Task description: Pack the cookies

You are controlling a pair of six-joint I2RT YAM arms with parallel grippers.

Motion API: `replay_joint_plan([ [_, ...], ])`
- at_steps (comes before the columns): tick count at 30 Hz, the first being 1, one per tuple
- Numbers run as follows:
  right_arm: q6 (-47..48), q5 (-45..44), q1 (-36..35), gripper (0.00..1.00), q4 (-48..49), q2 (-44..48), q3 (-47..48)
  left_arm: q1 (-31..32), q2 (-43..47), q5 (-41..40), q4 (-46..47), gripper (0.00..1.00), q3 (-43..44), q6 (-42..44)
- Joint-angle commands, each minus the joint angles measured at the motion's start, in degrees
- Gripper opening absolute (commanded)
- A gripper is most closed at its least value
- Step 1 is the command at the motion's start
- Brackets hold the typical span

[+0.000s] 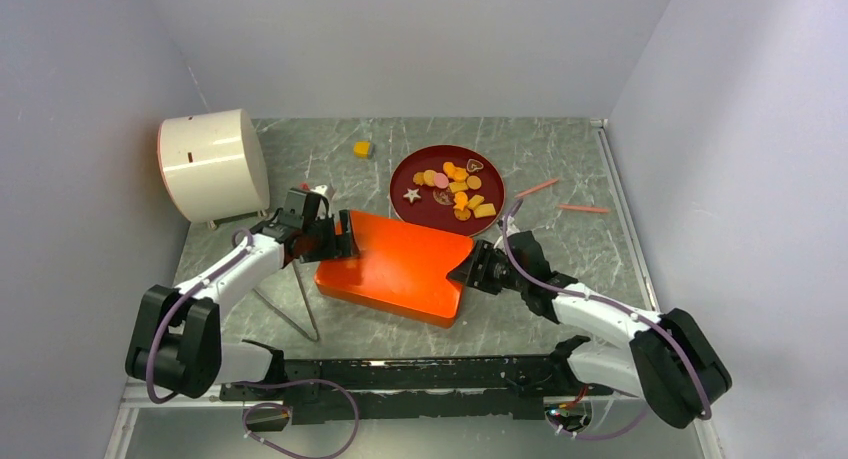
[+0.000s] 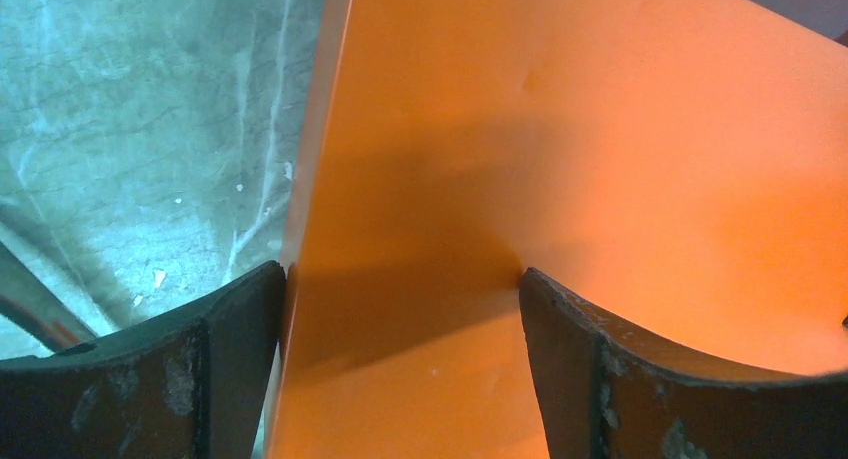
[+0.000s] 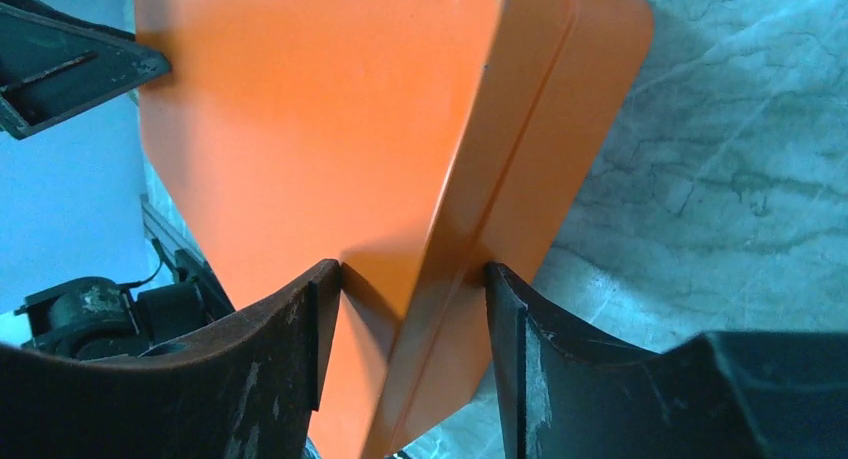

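While both arms reach inward over the table (image 1: 580,249), the left gripper (image 1: 345,237) is clamped on the left end of an orange box (image 1: 400,264). The right gripper (image 1: 470,272) is clamped on the box's right end, its fingers pressed against both faces. The cookies (image 1: 455,187) lie on a dark red plate (image 1: 408,169) just behind the box. One stray yellow cookie (image 1: 362,149) sits apart, left of the plate.
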State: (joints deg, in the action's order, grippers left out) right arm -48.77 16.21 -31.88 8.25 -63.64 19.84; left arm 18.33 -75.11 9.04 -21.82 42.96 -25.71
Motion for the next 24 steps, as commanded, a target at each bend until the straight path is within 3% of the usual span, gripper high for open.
replay_joint_plan([
  [1,-0.21,8.12,-0.65,0.45,16.33,-3.99,-4.18,3.47,0.76,5.65,-2.37,0.86,-1.31,-4.47],
  [6,-1.10,9.24,1.08,0.41,22.64,-5.17,-9.04,3.47,1.78,3.85,-2.38,0.86,-1.29,-5.44],
  [12,0.74,10.75,2.55,0.41,21.21,-4.85,-8.10,3.59,1.79,3.55,-2.12,0.86,-1.65,-6.20],
  [24,3.32,11.83,9.19,0.66,12.66,0.99,-1.03,3.48,4.75,-4.11,-6.15,0.89,3.79,-3.18],
])
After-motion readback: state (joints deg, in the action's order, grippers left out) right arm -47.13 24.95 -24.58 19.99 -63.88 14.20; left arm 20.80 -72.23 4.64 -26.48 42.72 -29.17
